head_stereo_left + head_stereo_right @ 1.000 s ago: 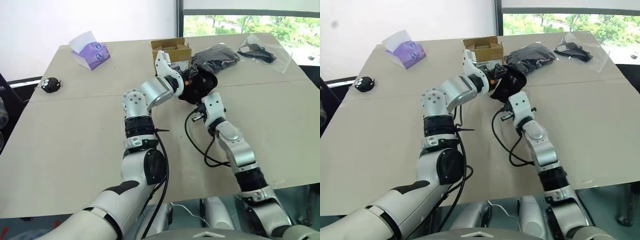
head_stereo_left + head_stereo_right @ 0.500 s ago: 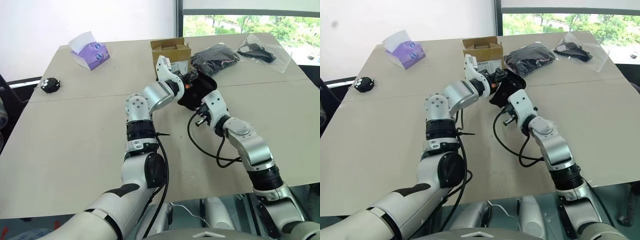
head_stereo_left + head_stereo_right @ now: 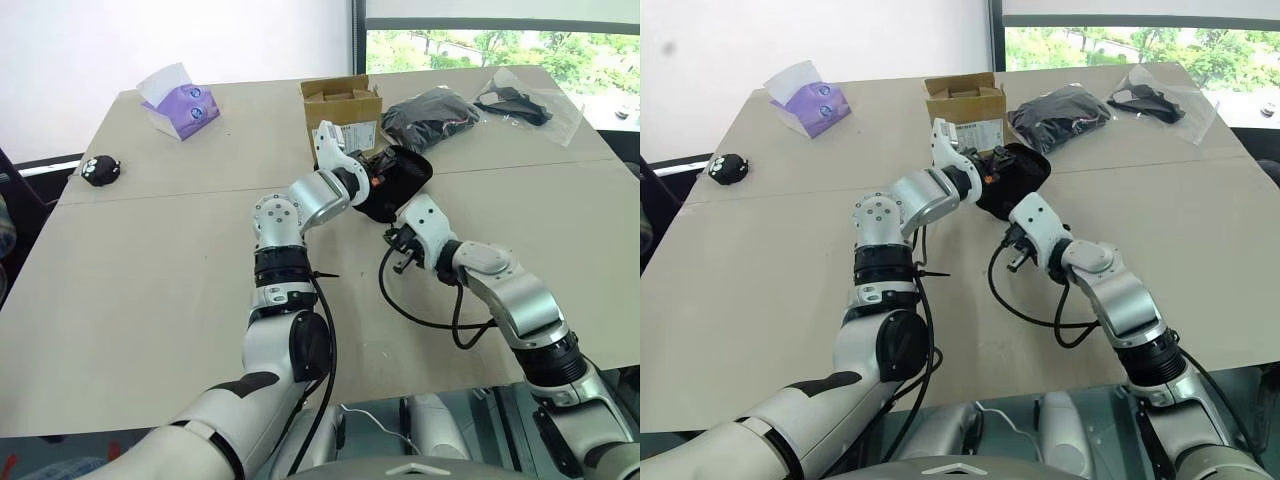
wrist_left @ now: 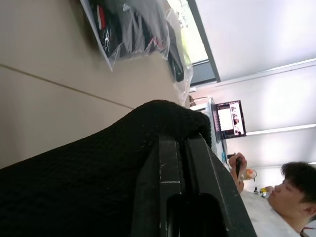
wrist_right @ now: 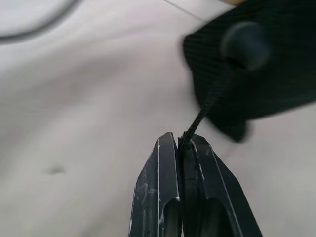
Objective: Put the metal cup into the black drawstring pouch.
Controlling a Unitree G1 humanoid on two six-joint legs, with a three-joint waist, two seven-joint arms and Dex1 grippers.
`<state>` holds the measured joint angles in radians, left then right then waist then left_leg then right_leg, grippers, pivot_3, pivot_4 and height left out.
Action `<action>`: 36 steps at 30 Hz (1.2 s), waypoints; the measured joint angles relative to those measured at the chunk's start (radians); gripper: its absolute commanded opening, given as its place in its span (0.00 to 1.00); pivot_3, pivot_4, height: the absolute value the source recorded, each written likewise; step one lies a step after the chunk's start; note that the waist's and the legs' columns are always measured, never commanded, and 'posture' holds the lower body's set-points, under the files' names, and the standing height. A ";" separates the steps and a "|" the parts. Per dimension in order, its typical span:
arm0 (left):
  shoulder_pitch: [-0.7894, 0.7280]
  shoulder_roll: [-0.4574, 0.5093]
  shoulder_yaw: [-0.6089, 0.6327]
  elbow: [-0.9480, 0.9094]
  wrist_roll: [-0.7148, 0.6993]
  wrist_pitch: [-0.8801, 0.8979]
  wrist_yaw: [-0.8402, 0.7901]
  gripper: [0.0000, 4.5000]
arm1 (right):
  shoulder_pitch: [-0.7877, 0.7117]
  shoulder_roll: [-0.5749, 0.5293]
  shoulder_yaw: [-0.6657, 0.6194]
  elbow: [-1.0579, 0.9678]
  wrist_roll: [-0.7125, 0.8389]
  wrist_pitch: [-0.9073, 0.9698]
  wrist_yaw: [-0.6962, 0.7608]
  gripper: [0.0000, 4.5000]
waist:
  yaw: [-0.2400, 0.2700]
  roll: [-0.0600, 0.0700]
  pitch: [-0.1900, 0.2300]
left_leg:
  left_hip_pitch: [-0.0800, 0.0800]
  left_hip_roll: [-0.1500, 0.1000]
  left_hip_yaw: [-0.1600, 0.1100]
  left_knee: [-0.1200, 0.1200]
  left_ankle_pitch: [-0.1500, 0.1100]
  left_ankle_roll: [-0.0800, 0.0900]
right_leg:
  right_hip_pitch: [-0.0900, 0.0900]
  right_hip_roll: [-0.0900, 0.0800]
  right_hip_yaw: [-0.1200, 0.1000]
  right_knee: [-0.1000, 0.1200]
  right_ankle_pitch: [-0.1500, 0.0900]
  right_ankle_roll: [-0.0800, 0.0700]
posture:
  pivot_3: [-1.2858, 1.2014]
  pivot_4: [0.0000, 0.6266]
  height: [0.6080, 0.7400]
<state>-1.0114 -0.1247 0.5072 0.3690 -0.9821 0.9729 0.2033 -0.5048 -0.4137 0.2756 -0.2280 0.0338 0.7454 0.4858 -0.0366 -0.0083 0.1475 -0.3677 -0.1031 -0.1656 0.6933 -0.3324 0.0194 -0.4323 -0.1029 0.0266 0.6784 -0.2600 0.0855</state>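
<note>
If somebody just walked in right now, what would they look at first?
Probably the two robot arms meeting mid-table around the black drawstring pouch. The left gripper pinches its fabric, while the right gripper is shut on its thin cord. Next, the purple tissue box at the far left corner.

Table: I saw a wide beige table (image 3: 150, 290) with a seam running across it.
Far left: a purple tissue box (image 3: 180, 104) sat there.
Left edge: a small black round lump (image 3: 101, 169) lay there.
Far middle: an open cardboard box (image 3: 343, 104) stood there.
Far right: two clear plastic bags of black fabric (image 3: 433, 116) (image 3: 520, 102) lay beside each other.
</note>
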 measured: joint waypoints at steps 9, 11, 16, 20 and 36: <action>0.029 -0.008 -0.045 -0.087 -0.058 -0.071 -0.126 0.00 | -0.215 -0.213 -0.022 0.141 -0.338 -0.353 -0.254 0.01 | -0.003 0.000 0.000 | -0.002 0.001 0.005 0.000 0.000 0.000 | -0.003 0.000 0.002 0.000 0.000 0.000 | 0.52 0.24 1.00; 0.031 -0.009 -0.051 -0.099 -0.070 -0.071 -0.136 0.00 | -0.243 -0.221 -0.025 0.156 -0.358 -0.400 -0.275 0.01 | -0.003 0.000 0.000 | -0.002 0.001 0.006 0.000 0.000 0.000 | -0.003 0.000 0.003 0.000 0.000 0.000 | 0.52 0.24 1.00; 0.058 -0.011 -0.029 -0.176 -0.181 -0.115 -0.241 0.41 | -0.405 -0.224 -0.114 0.208 -0.380 -0.582 -0.358 0.00 | -0.005 -0.001 0.000 | -0.004 0.002 0.008 0.001 0.000 0.000 | -0.007 0.001 0.005 0.001 0.000 0.000 | 0.52 0.24 1.00; 0.080 0.021 -0.100 -0.243 -0.149 -0.148 -0.308 0.65 | -0.440 -0.179 -0.134 0.230 -0.379 -0.674 -0.365 0.00 | -0.003 -0.002 -0.001 | -0.009 0.001 0.008 0.007 0.000 0.000 | -0.007 0.001 0.004 0.001 0.001 0.001 | 0.52 0.24 1.00; 0.099 0.212 -0.457 -0.342 0.268 -0.439 -0.706 0.65 | -0.440 -0.151 -0.134 0.277 -0.355 -0.843 -0.234 0.00 | -0.008 -0.002 -0.001 | -0.012 0.001 0.007 0.007 0.000 0.000 | -0.010 0.001 0.002 0.001 0.001 0.002 | 0.52 0.24 1.00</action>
<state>-0.9121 0.0871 0.0502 0.0267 -0.7142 0.5343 -0.5023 -0.9450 -0.5648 0.1413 0.0490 -0.3213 -0.0973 0.2522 -0.0448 -0.0104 0.1467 -0.3794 -0.1019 -0.1583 0.7006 -0.3324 0.0196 -0.4422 -0.1016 0.0290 0.6797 -0.2588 0.0871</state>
